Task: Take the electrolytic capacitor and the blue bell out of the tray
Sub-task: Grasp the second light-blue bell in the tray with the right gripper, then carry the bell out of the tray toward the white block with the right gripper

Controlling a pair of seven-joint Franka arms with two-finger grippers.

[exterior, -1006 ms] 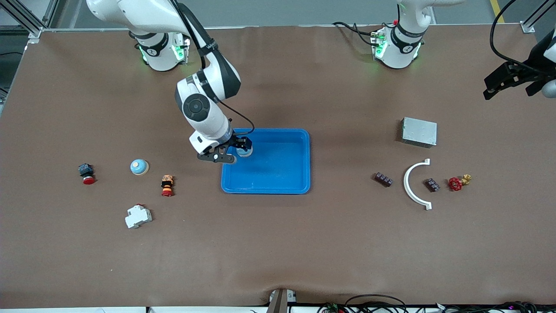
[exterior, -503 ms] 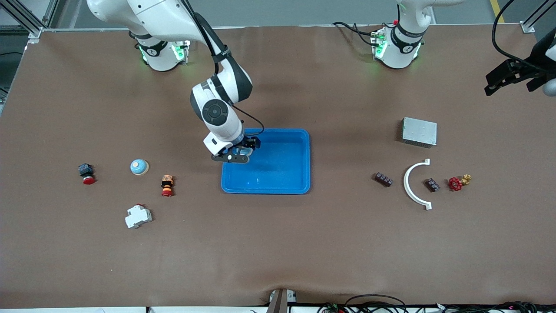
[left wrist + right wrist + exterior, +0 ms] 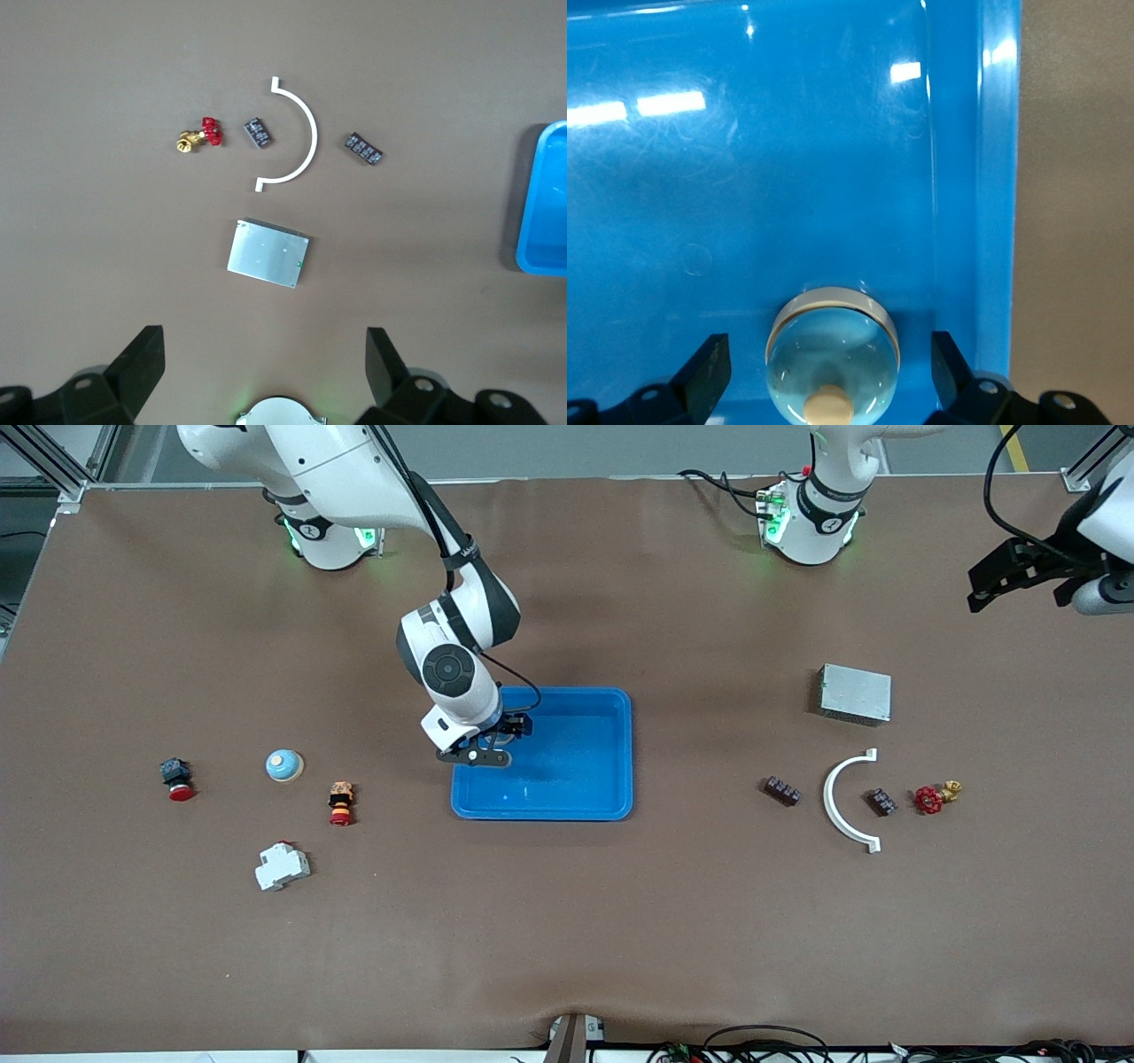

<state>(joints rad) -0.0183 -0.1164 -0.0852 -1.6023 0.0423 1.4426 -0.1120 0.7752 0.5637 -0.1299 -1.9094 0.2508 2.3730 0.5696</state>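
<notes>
One blue bell point(image 3: 833, 350) is left in the tray point(image 3: 611, 779), at its ten o'clock corner. It is straddled by the right gripper point(image 3: 496, 742), jaws spread apart, nothing held. The left gripper point(image 3: 266, 376) is kept waiting, spread apart too.

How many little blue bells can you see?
2. One blue bell sits in the blue tray, between the open fingers of the right tool. The second bell is on the table toward the right arm's end, beside an orange button. None seems hidden.
</notes>
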